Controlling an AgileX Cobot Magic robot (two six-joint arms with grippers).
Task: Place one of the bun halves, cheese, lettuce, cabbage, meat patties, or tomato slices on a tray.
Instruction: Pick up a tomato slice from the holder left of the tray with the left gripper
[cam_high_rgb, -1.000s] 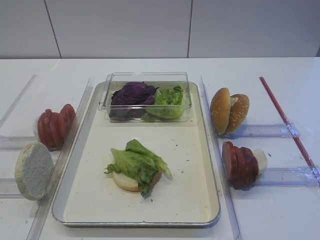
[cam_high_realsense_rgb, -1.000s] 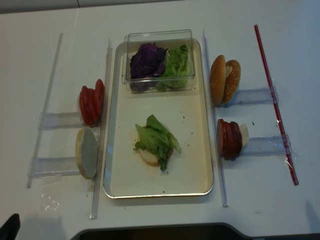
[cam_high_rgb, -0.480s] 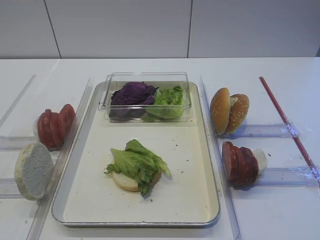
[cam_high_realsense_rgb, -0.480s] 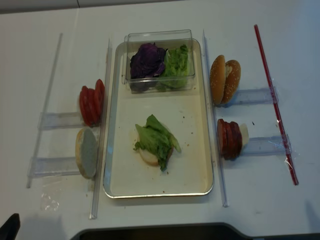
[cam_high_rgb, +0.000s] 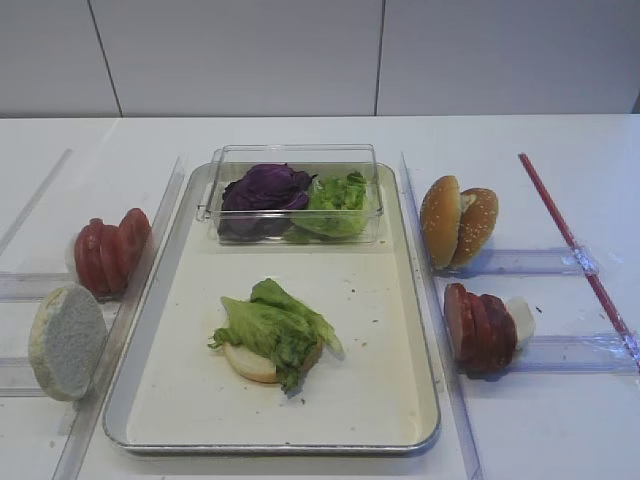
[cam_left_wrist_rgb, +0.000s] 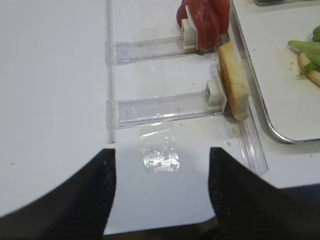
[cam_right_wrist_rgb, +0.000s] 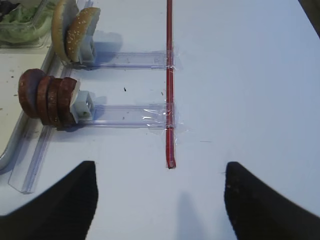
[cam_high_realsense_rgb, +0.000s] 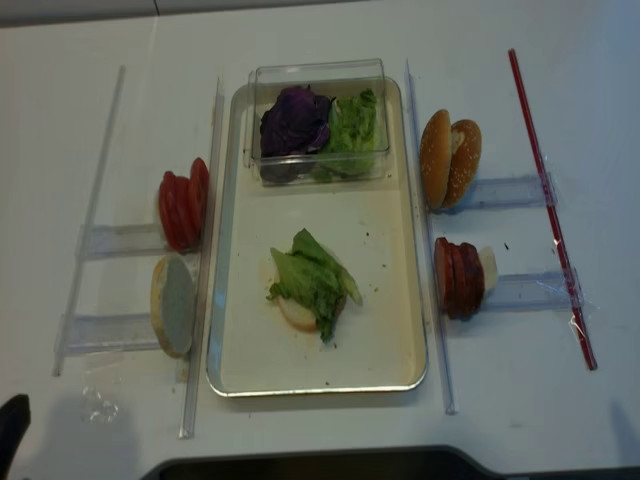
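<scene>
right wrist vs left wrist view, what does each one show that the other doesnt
Only the right wrist view shows the meat patties, the sesame bun halves standing on edge, the red strip, and the right gripper, open and empty. Only the left wrist view shows the tomato slices, a pale bun half on edge, and the left gripper, open and empty. Both show the white table and clear plastic holders.

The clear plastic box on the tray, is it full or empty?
Partly full. The clear plastic box on the tray holds purple cabbage on the left and green lettuce on the right.
</scene>
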